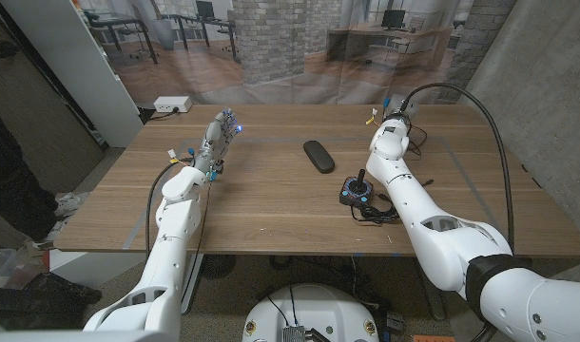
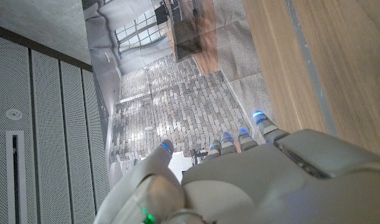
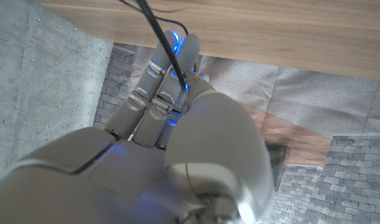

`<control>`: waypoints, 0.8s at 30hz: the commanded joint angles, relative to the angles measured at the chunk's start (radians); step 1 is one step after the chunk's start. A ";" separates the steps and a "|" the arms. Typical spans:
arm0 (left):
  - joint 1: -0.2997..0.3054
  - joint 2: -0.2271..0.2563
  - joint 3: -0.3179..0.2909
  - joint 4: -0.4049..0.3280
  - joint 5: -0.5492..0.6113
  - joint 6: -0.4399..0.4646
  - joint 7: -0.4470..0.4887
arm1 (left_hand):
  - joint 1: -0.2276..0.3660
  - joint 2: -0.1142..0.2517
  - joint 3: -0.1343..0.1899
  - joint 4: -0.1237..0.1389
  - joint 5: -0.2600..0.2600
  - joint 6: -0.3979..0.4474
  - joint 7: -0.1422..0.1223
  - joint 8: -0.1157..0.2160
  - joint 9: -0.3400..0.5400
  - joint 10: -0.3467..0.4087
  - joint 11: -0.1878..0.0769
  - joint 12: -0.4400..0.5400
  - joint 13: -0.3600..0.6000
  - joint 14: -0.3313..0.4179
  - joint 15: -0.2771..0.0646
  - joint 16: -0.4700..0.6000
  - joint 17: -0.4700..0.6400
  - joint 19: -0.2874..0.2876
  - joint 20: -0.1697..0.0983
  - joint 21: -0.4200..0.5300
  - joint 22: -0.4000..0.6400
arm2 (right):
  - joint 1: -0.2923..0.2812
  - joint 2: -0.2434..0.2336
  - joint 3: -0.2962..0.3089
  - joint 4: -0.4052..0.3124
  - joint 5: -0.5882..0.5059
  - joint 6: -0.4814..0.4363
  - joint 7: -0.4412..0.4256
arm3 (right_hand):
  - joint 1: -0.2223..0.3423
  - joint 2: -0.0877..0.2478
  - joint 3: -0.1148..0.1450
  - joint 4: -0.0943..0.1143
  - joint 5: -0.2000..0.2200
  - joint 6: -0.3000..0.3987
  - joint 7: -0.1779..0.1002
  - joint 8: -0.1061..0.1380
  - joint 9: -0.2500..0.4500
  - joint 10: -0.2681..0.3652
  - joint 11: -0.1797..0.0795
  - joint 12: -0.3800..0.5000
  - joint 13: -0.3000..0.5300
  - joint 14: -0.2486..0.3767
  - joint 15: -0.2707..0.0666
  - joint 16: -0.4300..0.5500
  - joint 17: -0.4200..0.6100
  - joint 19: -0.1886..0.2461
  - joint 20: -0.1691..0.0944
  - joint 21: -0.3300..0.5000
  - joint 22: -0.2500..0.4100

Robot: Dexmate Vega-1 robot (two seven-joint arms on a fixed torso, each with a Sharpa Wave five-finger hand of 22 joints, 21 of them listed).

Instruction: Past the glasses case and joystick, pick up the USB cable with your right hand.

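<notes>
Reaching past the glasses case (image 1: pixel 318 155) and the joystick (image 1: pixel 355 189), the right hand (image 3: pixel 171 81) is working at the far right part of the wooden table (image 1: pixel 271 204), where the black USB cable (image 3: pixel 157 34) is lying. In the right wrist view its fingers (image 3: pixel 154 74) are lying close together, with the cable running up along them and the thumb pressing in beside it. It is looking like a pinch on the cable, though the contact itself is too hidden to be sure. In the head view the hand is too small to help.

The main risk is sitting in that grip: a thin, slick cord caught only between thumb and finger side could be slipping out as the arm is lifting. The cable's loose end may also be dragging across the wood and snagging on the thicker black cord near the joystick, pulling the joystick along. The forearm is passing just beside the joystick, so a careless withdrawal could be knocking it.

The left hand (image 1: pixel 218 136) is waiting over the table's left part, fingers apart and holding nothing.
</notes>
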State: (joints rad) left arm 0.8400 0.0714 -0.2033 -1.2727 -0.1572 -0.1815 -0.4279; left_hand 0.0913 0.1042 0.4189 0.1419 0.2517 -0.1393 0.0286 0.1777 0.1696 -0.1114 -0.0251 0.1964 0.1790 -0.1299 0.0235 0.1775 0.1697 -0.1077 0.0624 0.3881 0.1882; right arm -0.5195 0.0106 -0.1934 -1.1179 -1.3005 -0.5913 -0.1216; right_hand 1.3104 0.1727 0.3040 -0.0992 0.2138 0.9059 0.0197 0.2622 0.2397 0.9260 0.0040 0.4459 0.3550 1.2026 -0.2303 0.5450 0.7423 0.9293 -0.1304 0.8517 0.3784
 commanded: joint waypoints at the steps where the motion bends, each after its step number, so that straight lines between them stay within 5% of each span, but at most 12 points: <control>1: -0.005 -0.002 0.002 0.003 0.000 -0.008 -0.002 | -0.011 0.014 -0.001 0.001 -0.002 0.000 -0.004 0.003 0.003 0.001 0.002 0.004 0.005 -0.001 0.003 0.004 0.004 0.003 0.006 -0.003 0.004 | -0.026 -0.003 0.010 -0.063 0.004 0.021 -0.052 | 0.015 0.001 0.010 0.001 -0.003 0.012 -0.002 -0.004 0.006 0.037 -0.012 0.061 0.006 0.009 0.001 -0.003 0.007 -0.004 -0.081 0.011 0.002; 24: -0.009 -0.009 -0.001 0.015 -0.008 -0.027 -0.005 | -0.011 0.015 -0.001 0.000 -0.001 0.001 -0.004 0.003 0.003 0.002 0.004 0.005 0.005 -0.001 0.002 0.004 0.004 0.005 0.004 -0.006 0.004 | -0.048 -0.010 0.022 -0.152 -0.001 0.030 -0.090 | 0.018 0.000 0.011 0.001 -0.004 0.022 -0.005 -0.008 0.014 0.038 -0.011 0.072 0.026 0.008 0.001 -0.006 0.034 -0.020 -0.081 0.043 0.007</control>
State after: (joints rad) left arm 0.8331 0.0656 -0.2026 -1.2629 -0.1617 -0.1986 -0.4307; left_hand 0.0913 0.1043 0.4189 0.1419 0.2517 -0.1393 0.0286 0.1776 0.1696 -0.1114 -0.0251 0.1964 0.1790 -0.1299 0.0235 0.1775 0.1698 -0.1020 0.0681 0.3842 0.1882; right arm -0.5600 0.0060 -0.1767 -1.2331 -1.2977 -0.5699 -0.1983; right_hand 1.3223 0.1683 0.3068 -0.0962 0.2109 0.9151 0.0176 0.2563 0.2491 0.9294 0.0074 0.4459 0.3766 1.2026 -0.2300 0.5397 0.7715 0.9151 -0.1232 0.8848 0.3830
